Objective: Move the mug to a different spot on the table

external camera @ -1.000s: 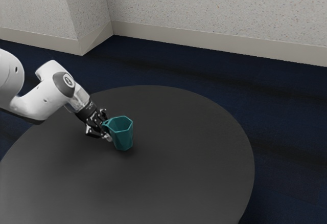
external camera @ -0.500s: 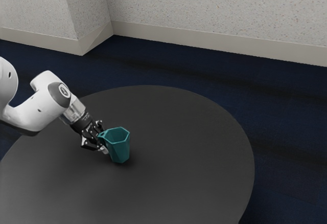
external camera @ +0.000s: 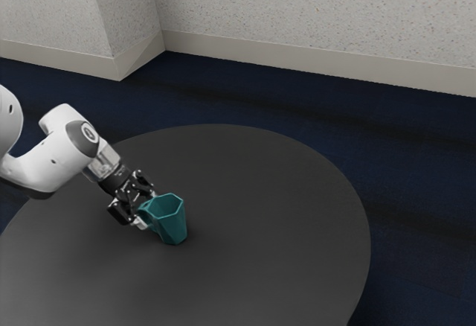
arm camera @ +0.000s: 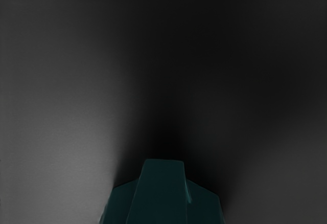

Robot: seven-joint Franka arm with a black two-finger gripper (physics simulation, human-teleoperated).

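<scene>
Your gripper [external camera: 138,208] was pinching the teal mug [external camera: 166,219] by its wall on the arm's side, one finger on each side. The mug sat tilted, mouth leaning toward the arm. It was on the round dark table [external camera: 297,214], near the centre. Could not tell whether its base touched the top. In the wrist view, the mug [arm camera: 162,196] was just under the hand, with the tabletop [arm camera: 71,106] beyond.
</scene>
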